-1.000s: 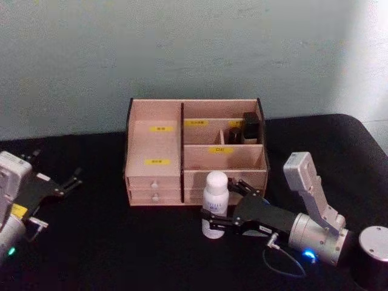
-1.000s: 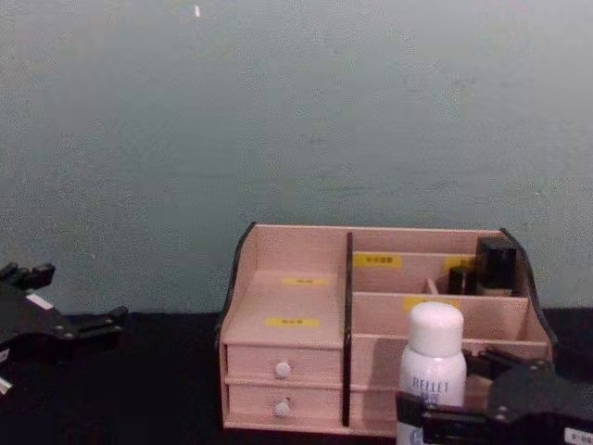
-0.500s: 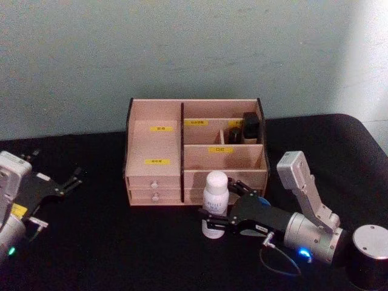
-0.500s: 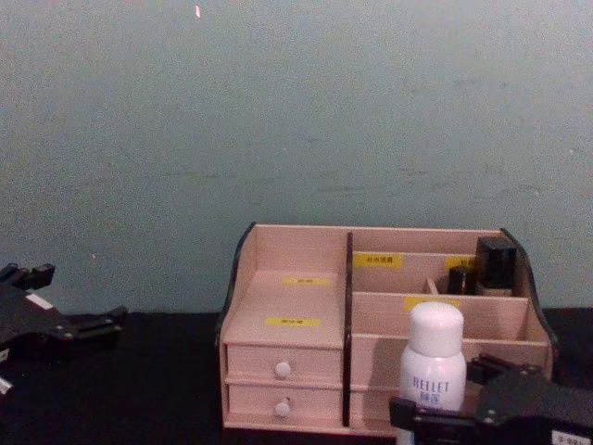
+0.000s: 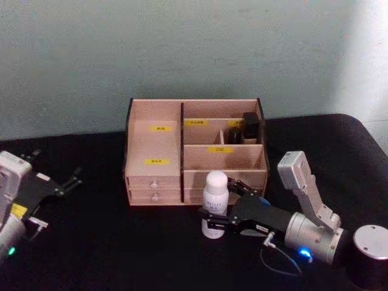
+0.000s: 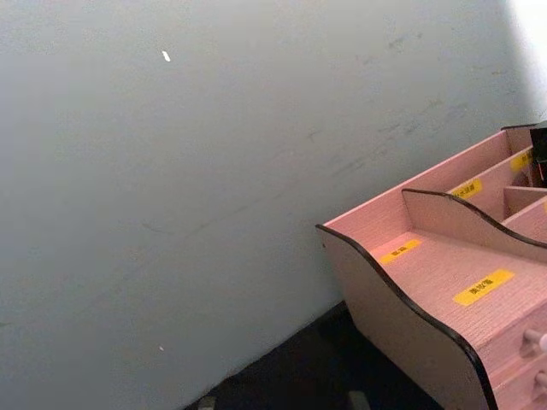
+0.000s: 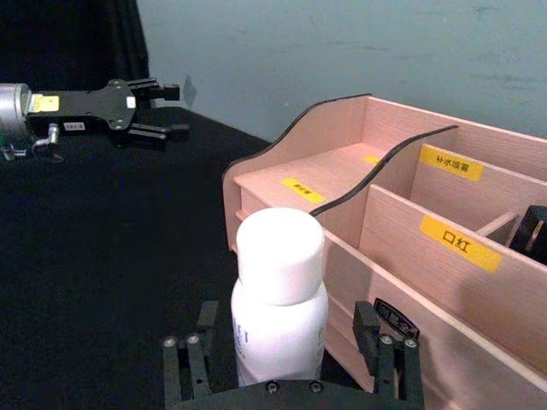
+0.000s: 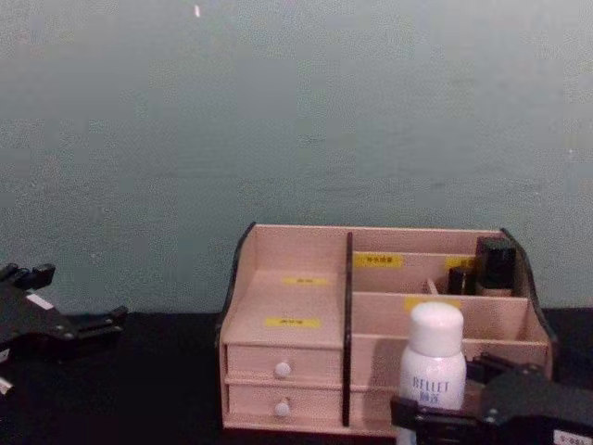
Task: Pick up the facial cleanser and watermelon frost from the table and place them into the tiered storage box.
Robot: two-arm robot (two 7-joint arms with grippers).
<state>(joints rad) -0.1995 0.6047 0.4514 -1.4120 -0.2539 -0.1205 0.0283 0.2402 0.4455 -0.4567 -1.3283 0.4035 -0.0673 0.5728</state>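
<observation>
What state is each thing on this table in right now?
facial cleanser, upright, capped, between the right gripper fingers.
right gripper, open, small gaps either side of the facial cleanser.
left gripper, open, idle far left.
tiered storage box, both drawers shut.
small black bottles, upright in its back right compartment.

Black right gripper (image 5: pixel 217 203), silver wrist (image 5: pixel 309 233), blue light (image 5: pixel 301 253)

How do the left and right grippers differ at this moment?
The right gripper straddles the facial cleanser before the tiered storage box; the left gripper sits far left, away from both. The right has the bottle between its fingers; the left has nothing. Both are open.
</observation>
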